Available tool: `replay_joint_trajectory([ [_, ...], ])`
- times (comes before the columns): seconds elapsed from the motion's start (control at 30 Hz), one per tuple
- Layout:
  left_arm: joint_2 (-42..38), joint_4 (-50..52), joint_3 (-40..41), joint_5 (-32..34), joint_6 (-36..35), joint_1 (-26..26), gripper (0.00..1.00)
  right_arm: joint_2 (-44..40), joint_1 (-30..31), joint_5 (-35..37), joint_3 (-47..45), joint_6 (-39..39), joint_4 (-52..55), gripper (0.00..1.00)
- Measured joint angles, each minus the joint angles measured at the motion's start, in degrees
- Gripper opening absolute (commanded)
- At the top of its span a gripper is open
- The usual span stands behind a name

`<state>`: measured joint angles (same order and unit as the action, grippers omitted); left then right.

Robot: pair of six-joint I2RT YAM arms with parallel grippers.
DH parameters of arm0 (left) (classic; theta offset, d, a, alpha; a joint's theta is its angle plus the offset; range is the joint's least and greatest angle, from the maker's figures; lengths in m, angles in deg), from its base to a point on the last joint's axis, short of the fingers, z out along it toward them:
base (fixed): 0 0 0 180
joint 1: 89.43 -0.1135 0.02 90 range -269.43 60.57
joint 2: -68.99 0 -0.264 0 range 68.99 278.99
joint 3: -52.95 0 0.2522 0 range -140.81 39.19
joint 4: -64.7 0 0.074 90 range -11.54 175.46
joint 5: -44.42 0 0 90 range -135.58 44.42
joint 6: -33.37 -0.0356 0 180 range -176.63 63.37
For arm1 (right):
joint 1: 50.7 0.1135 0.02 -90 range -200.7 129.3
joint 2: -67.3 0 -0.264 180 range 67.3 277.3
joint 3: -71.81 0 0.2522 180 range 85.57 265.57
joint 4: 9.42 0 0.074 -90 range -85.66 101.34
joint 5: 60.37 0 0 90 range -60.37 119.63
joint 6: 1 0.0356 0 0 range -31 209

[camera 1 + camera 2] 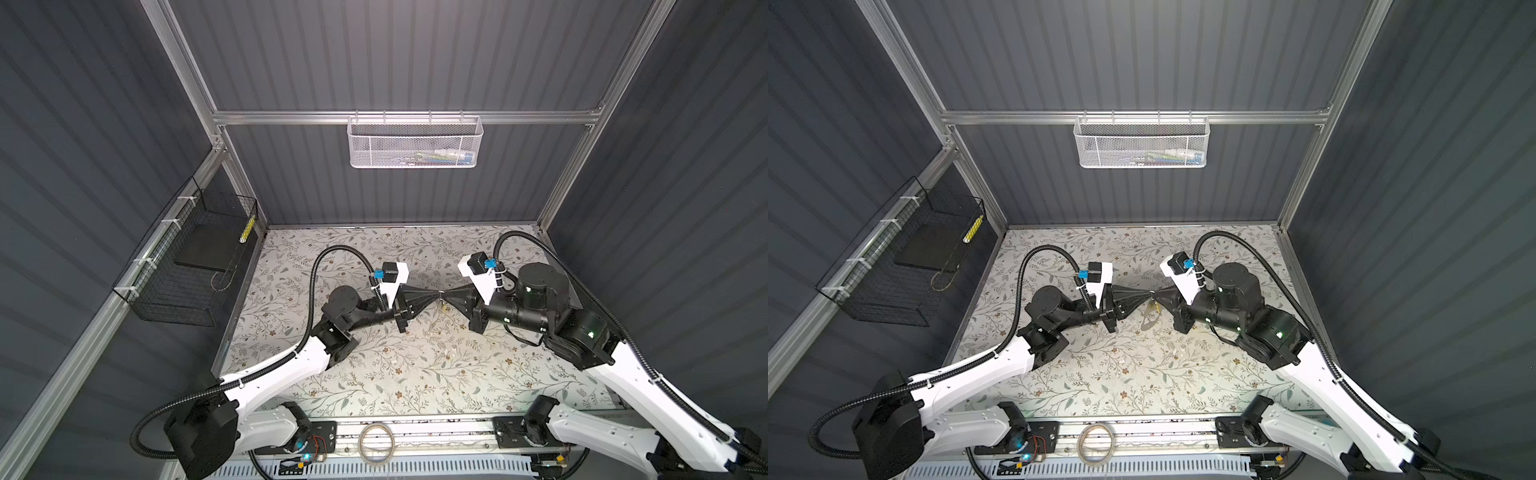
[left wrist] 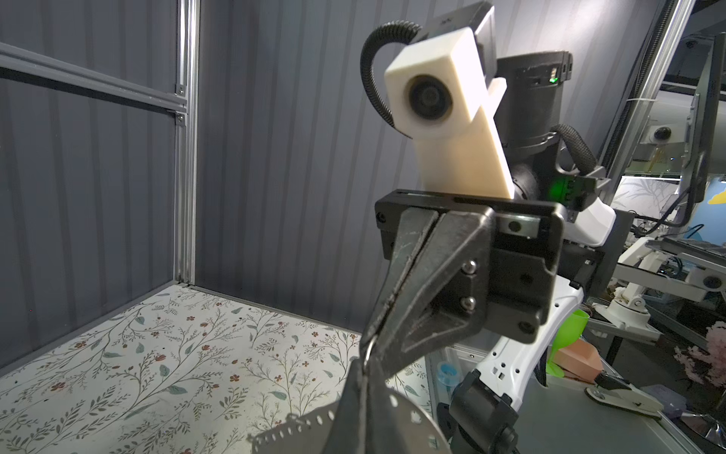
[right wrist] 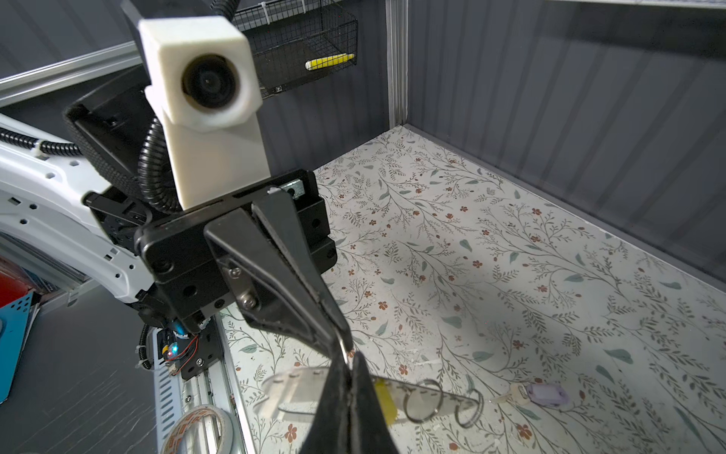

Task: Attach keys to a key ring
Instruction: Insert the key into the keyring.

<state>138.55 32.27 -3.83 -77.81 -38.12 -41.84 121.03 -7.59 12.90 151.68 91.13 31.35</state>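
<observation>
Nearest, on the metal front rail, lies a tape roll (image 1: pixel 376 442), a translucent tan hoop. Beyond it stretches the table (image 1: pixel 374 374), covered in a matt pale sheet printed with leafy twigs and small flowers.

Above its middle the two arms meet tip to tip. The left claw (image 1: pixel 434 295) and the right claw (image 1: pixel 446 296) are both black, tapering wedges, and both are pressed fully closed. Each pinches the same thin, bright wire ring (image 2: pixel 365 355) where the tips touch. In the right wrist view the left claw's (image 3: pixel 341 340) tips clamp that wire just above the right claw's own fingers (image 3: pixel 334 393).

Hanging just under the meeting point, clear of the table, is the key ring (image 3: pixel 283 393), a flat grey piece with small holes, blurred by closeness. In a top view it reads as a grey oval loop (image 1: pixel 1148 320). The yellow key (image 3: pixel 383 401) hangs against it, half hidden by the right claw's fingers. Two more thin wire loops (image 3: pixel 422 401) show at the key ring's far end.

Past them the lilac key (image 3: pixel 546 395) lies flat on the table, apart from the rest.

On the left wall hangs a black wire basket (image 1: pixel 195 266) holding a dark flat slab (image 1: pixel 203 249) and a yellow stick (image 1: pixel 248 229). On the back wall hangs a white mesh basket (image 1: pixel 413 143); its small coloured contents are too blurred to name.
</observation>
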Motion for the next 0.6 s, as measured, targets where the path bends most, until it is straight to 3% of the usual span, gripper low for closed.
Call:
replay_joint_trajectory([
  [0.1,-0.24,2.43,-0.92,0.31,-0.31,0.00,0.19,0.94,-0.04,-0.24,1.66,-0.81,1.86,0.00],
  [0.2,-2.01,11.76,-3.76,2.16,-3.37,-0.09,0.25,2.82,-0.13,-0.63,4.92,-2.67,5.73,0.00],
  [0.4,-8.52,34.82,-13.53,7.02,-14.51,0.11,0.27,10.45,-0.26,-1.11,14.23,-7.80,15.19,0.00],
  [0.6,-9.49,51.91,-23.23,10.62,-25.05,0.11,0.22,16.63,-0.33,-3.54,18.27,-12.72,22.51,0.00],
])
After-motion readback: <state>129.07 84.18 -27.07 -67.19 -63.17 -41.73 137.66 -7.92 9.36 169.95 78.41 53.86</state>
